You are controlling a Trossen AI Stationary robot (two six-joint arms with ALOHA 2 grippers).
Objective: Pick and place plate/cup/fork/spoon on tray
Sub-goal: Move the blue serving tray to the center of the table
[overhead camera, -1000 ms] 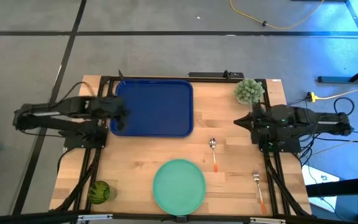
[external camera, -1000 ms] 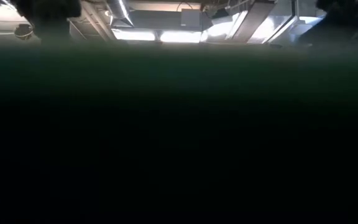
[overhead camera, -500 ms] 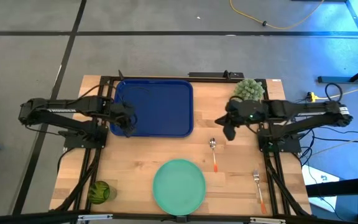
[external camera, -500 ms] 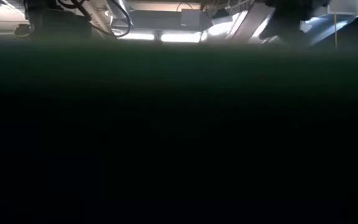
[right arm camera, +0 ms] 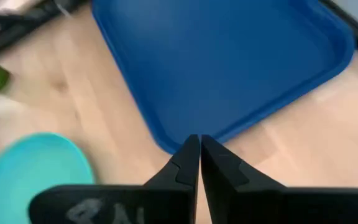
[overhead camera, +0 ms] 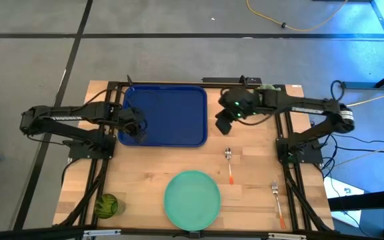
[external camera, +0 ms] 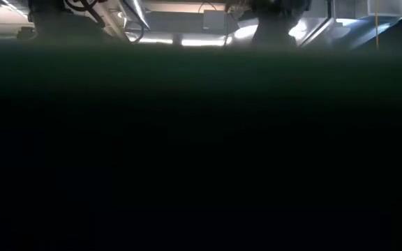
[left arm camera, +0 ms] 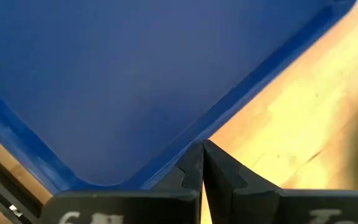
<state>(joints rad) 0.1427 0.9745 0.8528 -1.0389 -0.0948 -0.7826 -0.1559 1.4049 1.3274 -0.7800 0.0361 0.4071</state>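
Large dark blue rectangular plastic tray (overhead camera: 165,115) at the table's far side, long axis left-right. Round mint-green plate (overhead camera: 192,199) at the near edge. Orange-handled spoon (overhead camera: 229,164) and fork (overhead camera: 277,202) lie bowl and tines away from the near edge. Dark-green tumbler (overhead camera: 107,205) near-left. Left gripper (overhead camera: 139,131) clenched, empty, over the tray's near-left corner. Right gripper (overhead camera: 223,125) clenched, empty, beside the tray's right rim. Low view almost wholly dark.

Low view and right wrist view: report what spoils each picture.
Low view: nearly all black, something dark green blocks the lens, only ceiling lights show in a top strip. Right wrist view: motion-blurred, the plate and tray are soft-edged, though the shut fingers stay crisp.
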